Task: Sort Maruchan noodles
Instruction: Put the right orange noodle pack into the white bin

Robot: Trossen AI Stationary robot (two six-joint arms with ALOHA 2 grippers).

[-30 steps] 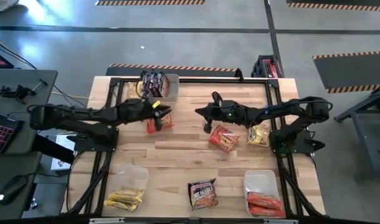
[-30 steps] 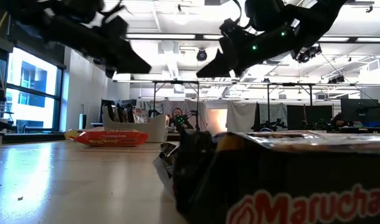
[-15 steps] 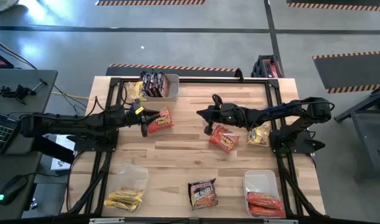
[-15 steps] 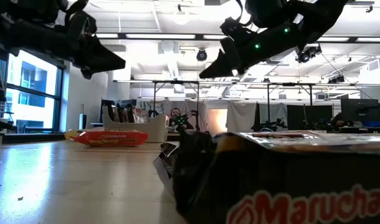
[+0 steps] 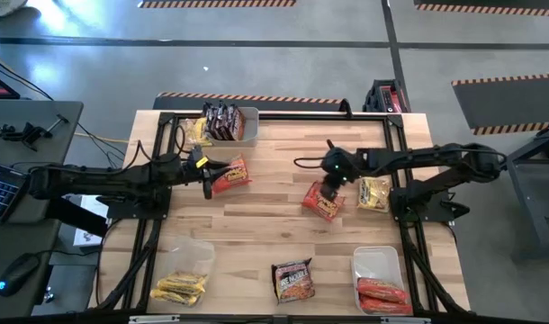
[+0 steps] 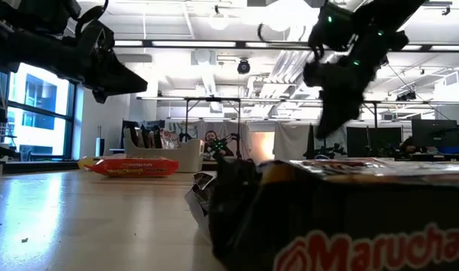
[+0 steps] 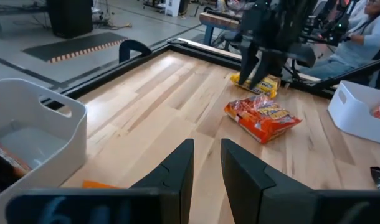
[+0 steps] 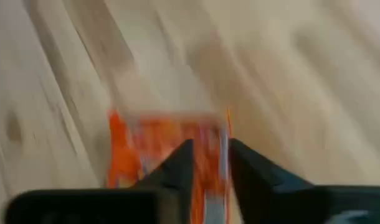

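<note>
Maruchan noodle packets lie flat on the wooden table. One red-orange packet (image 5: 229, 175) lies just right of my left gripper (image 5: 207, 177), which is level, open by a narrow gap and holds nothing (image 7: 207, 168). A second red-orange packet (image 5: 324, 200) lies mid-table, right under my right gripper (image 5: 327, 187). That gripper points down at it, narrowly open (image 8: 210, 163), and stands clear above the table (image 6: 321, 132). A yellow packet (image 5: 375, 193) lies to that packet's right. A dark packet (image 5: 292, 279) lies near the front edge.
A far bin (image 5: 247, 126) holds dark packets, with a yellow packet (image 5: 195, 130) beside it. A clear bin (image 5: 192, 256) at the near left has yellow packets (image 5: 180, 286). A white bin (image 5: 376, 263) at the near right holds red-orange packets. Black frame rails edge the table.
My left gripper has drawn back toward the table's left edge, away from the red-orange packet, which stays on the table. My right gripper has moved toward the table's right and near edges and has tipped from near level to pointing down over the middle red-orange packet.
</note>
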